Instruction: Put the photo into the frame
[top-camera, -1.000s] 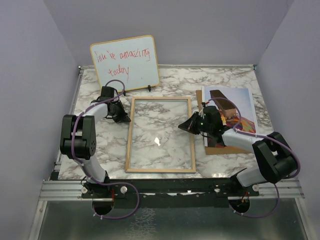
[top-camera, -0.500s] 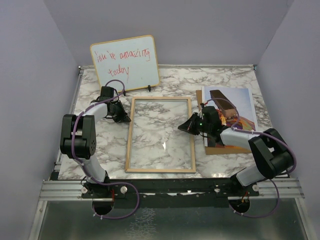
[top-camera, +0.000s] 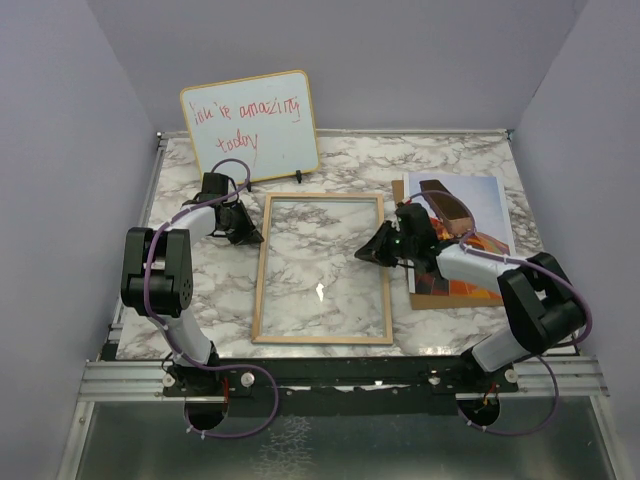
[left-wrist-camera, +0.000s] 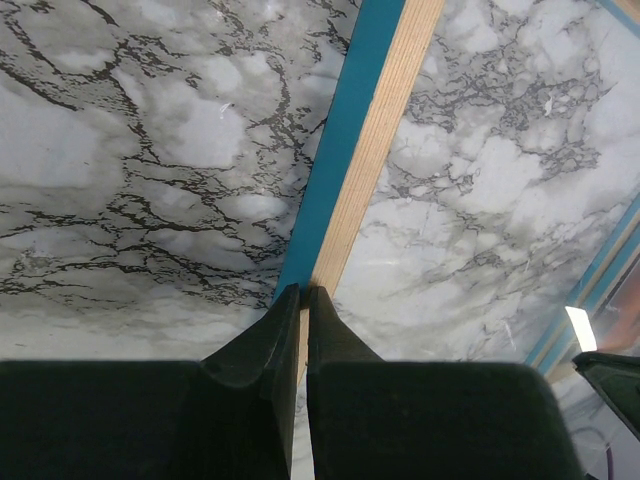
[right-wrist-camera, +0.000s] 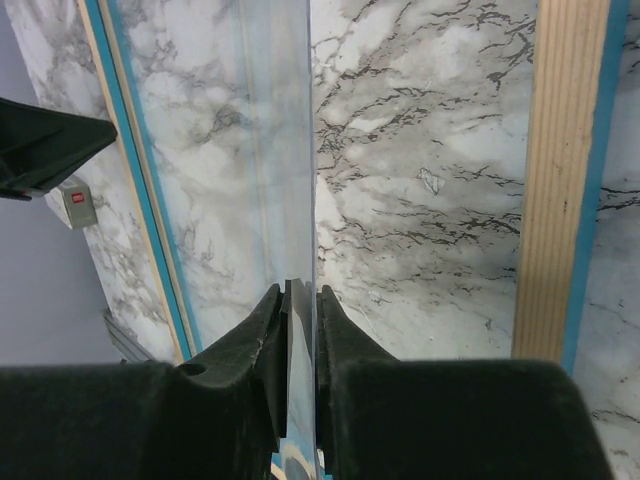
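Shifting slightly, the right gripper (right-wrist-camera: 300, 296) has bared more of the photo (top-camera: 472, 214), which lies just right of the frame (top-camera: 262, 275). It and the left gripper (left-wrist-camera: 303, 293) sit nearly closed at the frame's side rails. Whether either actually grips, I cannot tell.

A whiteboard (top-camera: 250, 125) with red handwriting stands on the marble table (top-camera: 450, 160).

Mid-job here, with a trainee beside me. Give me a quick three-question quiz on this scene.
1. True or false: the photo already sits in the frame.
2. Which face of the frame is up? A: light wood. B: blue.
3. Which gripper is at the frame's right rail?
Key: 1 false; 2 A; 3 the right gripper.
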